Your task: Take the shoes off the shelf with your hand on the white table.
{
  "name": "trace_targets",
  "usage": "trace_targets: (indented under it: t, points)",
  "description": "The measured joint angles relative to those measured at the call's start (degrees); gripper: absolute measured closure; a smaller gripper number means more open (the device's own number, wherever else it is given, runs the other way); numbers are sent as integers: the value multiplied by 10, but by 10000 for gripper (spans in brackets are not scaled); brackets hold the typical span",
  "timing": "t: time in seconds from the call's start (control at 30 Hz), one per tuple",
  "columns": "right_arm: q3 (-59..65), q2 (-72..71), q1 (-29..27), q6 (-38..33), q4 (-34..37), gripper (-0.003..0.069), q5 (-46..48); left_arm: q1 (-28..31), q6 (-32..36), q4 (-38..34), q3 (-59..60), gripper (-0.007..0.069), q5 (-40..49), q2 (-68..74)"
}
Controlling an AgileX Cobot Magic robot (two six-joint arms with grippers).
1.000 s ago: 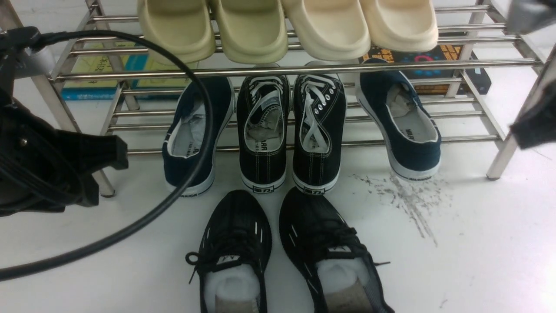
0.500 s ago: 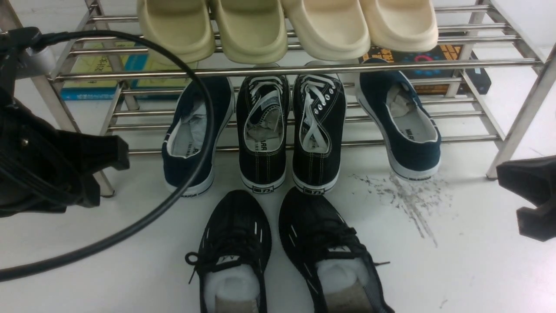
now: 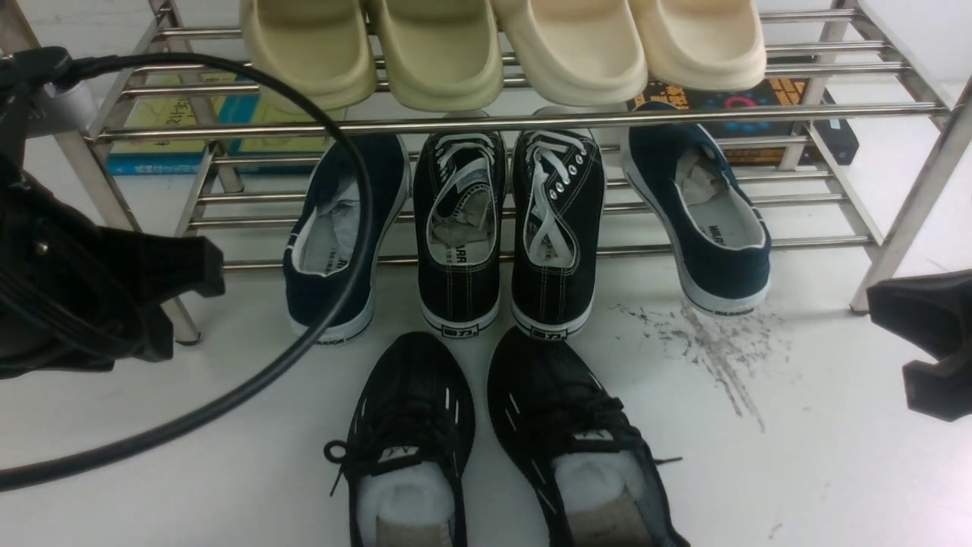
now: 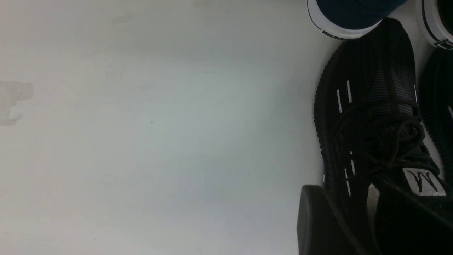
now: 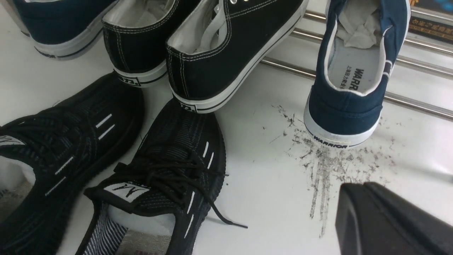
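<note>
Close to the near edge of the tabletop [image 3: 759, 471], about in the middle, sit the two black mesh shoes [image 3: 547, 403]. They are side by side and flat on the white top, off the shelf. White stuffing shows inside them. Their toes point to the far edge. Toward the left edge is my left pincer [image 3: 194, 304]. It is open and has nothing in it. My thick black cable [image 3: 367, 213] makes a big loop over that side. Toward the right edge is my right pincer [image 3: 890, 346]. Its two fingers are apart too, and it holds nothing. Both pincers are well away from the mesh shoes. A patch of dark grey scuff marks [image 3: 714, 349] is between the mesh shoes and my right pincer. Just past the mesh toes are the heels of the black canvas sneakers [image 3: 459, 281] with white laces. They come very close, but I cannot tell if they touch. A navy slip-on [image 3: 721, 273] is on each side of that pair. All four lean on the low bars of the shiny steel shelf [image 3: 493, 121], heels down on the tabletop. On the top bars are two olive-green and two cream slippers [image 3: 440, 68]. Behind the shelf, nearer the far edge, lie some flat books [image 3: 152, 121].
</note>
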Motion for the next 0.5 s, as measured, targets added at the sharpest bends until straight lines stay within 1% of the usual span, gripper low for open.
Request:
trace_targets:
  t: [0.1,0.23,0.33,0.43,0.47,0.5]
  points:
    - [0,0,0,0,0,666,0,0,0,5,0,361,0,0]
    - [21,-17,0,0,0,665,-9,0,0,36,0,361,0,0]
    - [58,-55,-17,0,3,664,-22,0,0,44,0,361,0,0]
    - [111,-119,-77,0,4,662,-44,0,0,45,0,361,0,0]
    - [120,-129,-88,0,4,662,-47,0,0,48,0,361,0,0]
    - [156,-173,-134,0,3,661,-58,0,0,52,0,361,0,0]
